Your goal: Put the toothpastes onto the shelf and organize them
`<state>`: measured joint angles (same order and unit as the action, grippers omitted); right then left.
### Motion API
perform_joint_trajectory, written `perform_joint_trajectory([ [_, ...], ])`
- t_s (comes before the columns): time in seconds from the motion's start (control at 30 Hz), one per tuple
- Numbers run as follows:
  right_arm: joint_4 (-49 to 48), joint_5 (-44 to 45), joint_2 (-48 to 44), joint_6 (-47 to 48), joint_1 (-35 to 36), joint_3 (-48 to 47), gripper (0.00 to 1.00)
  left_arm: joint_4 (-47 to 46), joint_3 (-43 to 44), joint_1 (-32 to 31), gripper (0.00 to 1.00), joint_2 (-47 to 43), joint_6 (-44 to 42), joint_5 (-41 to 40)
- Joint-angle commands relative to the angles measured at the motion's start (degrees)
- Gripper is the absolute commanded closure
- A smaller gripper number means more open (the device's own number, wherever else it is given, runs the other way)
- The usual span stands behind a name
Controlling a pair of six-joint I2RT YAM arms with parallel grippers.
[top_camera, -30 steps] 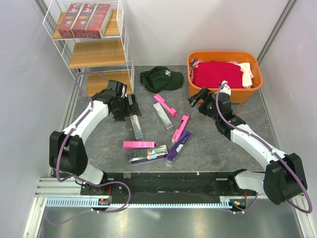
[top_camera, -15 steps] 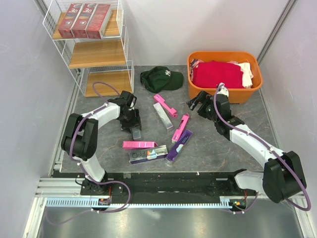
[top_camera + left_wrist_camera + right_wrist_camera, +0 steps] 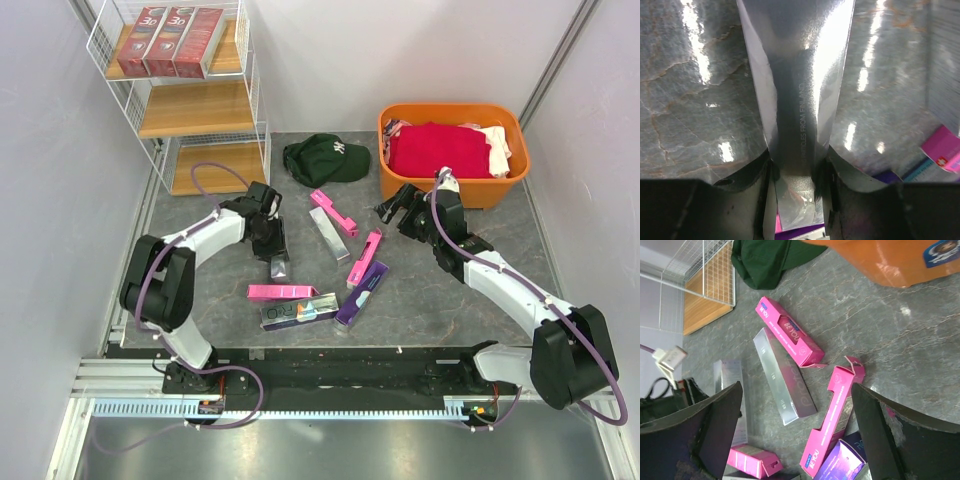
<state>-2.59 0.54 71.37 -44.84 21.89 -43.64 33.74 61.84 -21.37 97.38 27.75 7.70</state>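
Observation:
My left gripper (image 3: pixel 270 238) is shut around the middle of a silver-grey toothpaste box (image 3: pixel 279 263) lying on the grey table; in the left wrist view the box (image 3: pixel 795 75) shows on both sides of the fingers (image 3: pixel 796 186). Several more toothpastes lie loose mid-table: a pink one (image 3: pixel 333 212), a silver one (image 3: pixel 328 233), another pink one (image 3: pixel 364 257), a purple one (image 3: pixel 362 293). Three dark red boxes (image 3: pixel 168 40) stand on the top board of the shelf (image 3: pixel 200 110). My right gripper (image 3: pixel 398 206) hangs open above the pile (image 3: pixel 796 390), holding nothing.
A dark green cap (image 3: pixel 325 158) lies behind the boxes. An orange tub (image 3: pixel 450 108) of clothes stands at the back right. A flat pink box (image 3: pixel 282 292) and a holographic box (image 3: pixel 298 312) lie near the front edge.
My left gripper has swung from beside the shelf's foot down to the silver box and closed on it. The right arm has hardly moved.

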Motion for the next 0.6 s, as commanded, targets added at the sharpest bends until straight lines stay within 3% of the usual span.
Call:
perform_joint_trajectory([
  [0.0, -2.68, -3.69, 0.34, 0.63, -0.18, -3.20, 0.02, -2.62, 5.20, -0.26, 0.65, -7.11, -1.73, 5.82],
  [0.27, -8.47, -11.86, 0.43, 0.81, -0.18, -5.32, 0.02, -8.15, 9.96, -0.08, 0.65, -10.63, -2.96, 24.71],
  [0.4, -19.96, -25.36, 1.66, -0.33, -0.18, -5.05, 0.02, -13.42, 10.93, -0.08, 0.65, -10.64, -2.26, 35.77],
  [0.43, -21.48, -27.50, 2.01, -0.60, -0.18, -5.23, 0.02, -16.57, 10.84, -0.08, 0.66, -10.46, -2.00, 41.37],
  [0.57, -27.28, -34.80, 3.94, -2.09, -0.18, -6.80, 0.02, -29.84, 6.29, -0.08, 0.66, -13.17, 4.66, 51.52],
])
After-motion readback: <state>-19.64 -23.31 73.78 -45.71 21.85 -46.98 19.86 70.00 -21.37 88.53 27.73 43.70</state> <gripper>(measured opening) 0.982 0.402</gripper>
